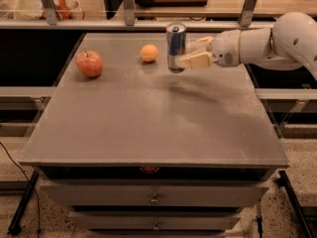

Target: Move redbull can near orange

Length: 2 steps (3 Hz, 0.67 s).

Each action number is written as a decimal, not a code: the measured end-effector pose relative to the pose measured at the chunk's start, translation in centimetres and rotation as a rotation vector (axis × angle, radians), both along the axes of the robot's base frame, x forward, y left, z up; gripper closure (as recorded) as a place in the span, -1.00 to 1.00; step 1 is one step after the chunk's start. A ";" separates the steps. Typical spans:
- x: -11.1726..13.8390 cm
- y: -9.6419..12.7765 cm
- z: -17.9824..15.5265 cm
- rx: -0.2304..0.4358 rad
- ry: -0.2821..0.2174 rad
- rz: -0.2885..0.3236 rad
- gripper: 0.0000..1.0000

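While the tall, slim silver-and-blue metal redbull can (176, 47) hangs upright in my grasp, its base looks clear of the flat grey surface (148, 118), with a soft shadow lying below it and to the right. It is just to the right of the small, round, plain orange (149, 53), near it but not touching, toward the far edge. The white gripper (190, 52) reaches in from the right, and its pale fingers (195, 61) are clamped on the can's sides at about mid-height. Well to the left of the orange rests a larger red apple (89, 63) with a stem, which plays no part here.

I judge this to be the end of the carry: the can is close to the orange, so only the placing is left. As I read it, the next move calls for a slow, straight descent until the base meets the surface. The can must stay upright, since one this slim would topple easily. Then I would part the fingers and draw back to the right without brushing it. I would avoid drifting further left, lest the can nudge the orange and set it rolling.
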<state>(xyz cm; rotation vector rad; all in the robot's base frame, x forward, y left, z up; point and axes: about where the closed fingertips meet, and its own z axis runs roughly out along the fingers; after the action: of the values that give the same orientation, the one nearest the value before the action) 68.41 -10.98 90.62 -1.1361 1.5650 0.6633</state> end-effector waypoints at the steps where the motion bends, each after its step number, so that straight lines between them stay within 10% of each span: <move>1: 3.1 0.4 -0.5 0.010 0.022 -0.006 1.00; 2: 5.6 1.3 -1.2 0.007 0.048 -0.002 1.00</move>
<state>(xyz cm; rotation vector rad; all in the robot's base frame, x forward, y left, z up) 73.97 -9.63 89.39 -1.1206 1.6023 0.6988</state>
